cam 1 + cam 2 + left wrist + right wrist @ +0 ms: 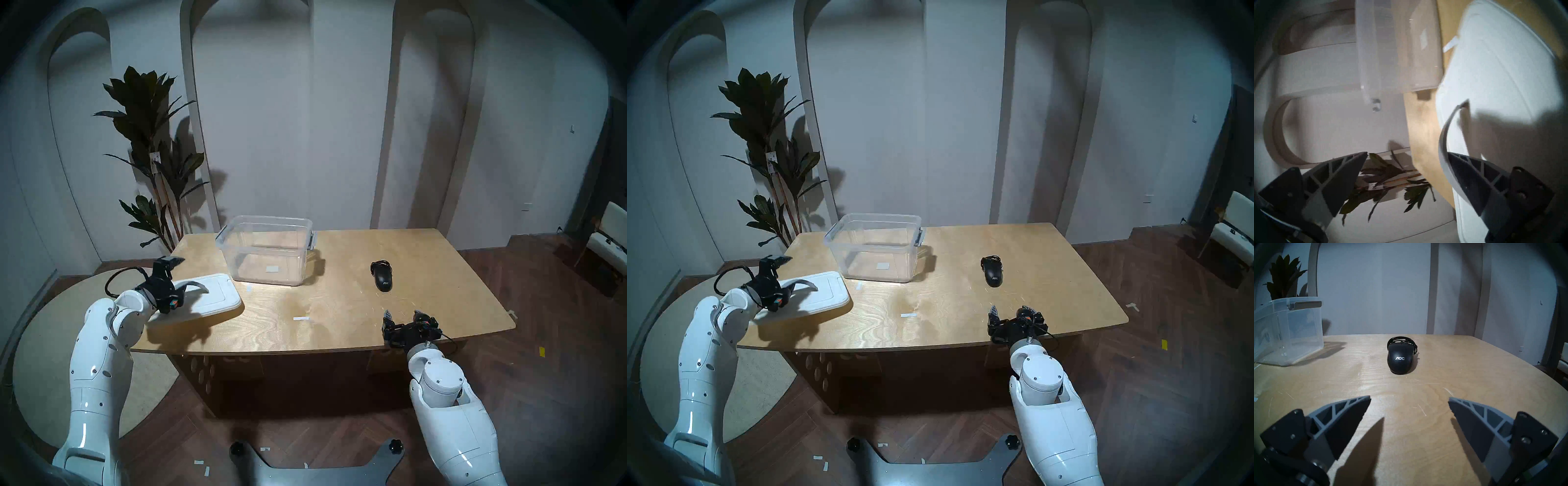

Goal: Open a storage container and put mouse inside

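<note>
Far left: one potted plant (149, 159) against the wall, pot hidden behind the counter (339, 325). One left gripper (178, 276) over the counter's left end, fingers (1335, 183) spread wide apart, clamped on nothing. Lower finger right against the arched grey handle (198, 286) of one white lid (217, 298); contact hard to confirm, wrist view blurred. Lid tilted, its near-left part raised off the counter, near corner hidden by the wrist. Next, one clear storage container (268, 251), open-topped, standing toward the back, apart from the lid. One small label (272, 269) on its front wall; two grey side latches, right latch (312, 239) plain, left one hard to make out. Two strips of white tape (300, 318) on the counter. Further right, one black AOC mouse (382, 279) on the counter, well apart from the container, bundled cable behind it. Near edge, right: one right gripper (403, 319), fingers (1349, 419) apart, empty, pointed at the mouse without touching. Far right: one chair (609, 234), cut off by the dark rim.
</note>
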